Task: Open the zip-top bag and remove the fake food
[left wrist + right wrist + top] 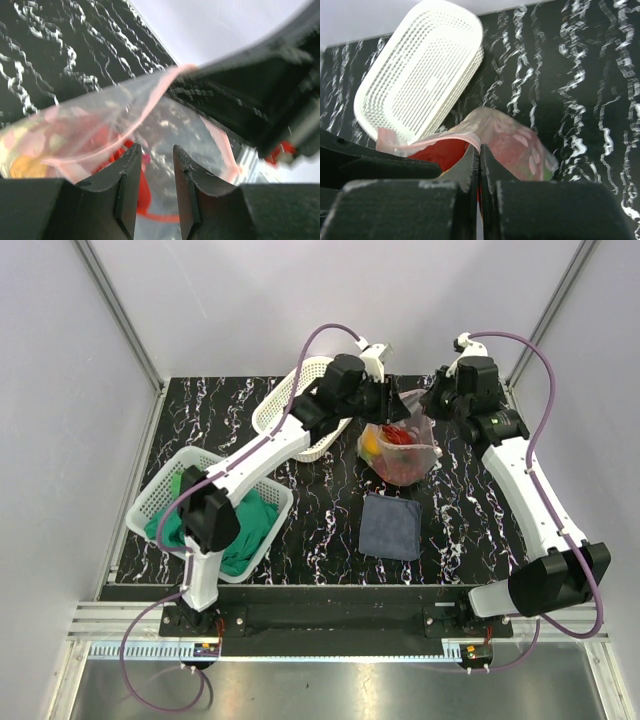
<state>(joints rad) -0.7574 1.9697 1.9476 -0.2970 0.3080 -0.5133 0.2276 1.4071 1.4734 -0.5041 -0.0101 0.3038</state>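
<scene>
The clear zip-top bag [408, 462] hangs lifted at the back middle of the table, its pink zip strip [150, 97] at the top. Inside it are fake food pieces: a red lobster [400, 435] and an orange fruit [370, 445]. My right gripper [428, 405] is shut on the bag's top edge, and the right wrist view shows its tips [479, 147] pinched on the strip of the bag [515, 140], with red food [442, 152] below. My left gripper [388, 400] is at the bag's mouth on the other side. Its jaws [156, 147] stand apart, with the plastic of the bag [90, 125] and a red piece [142, 190] just beyond them.
An empty white basket [300, 405] lies tilted to the left of the bag and also shows in the right wrist view [420, 85]. A white basket [195, 455] at the left holds a green cloth [245, 530]. A folded blue-grey cloth [392, 525] lies in front of the bag.
</scene>
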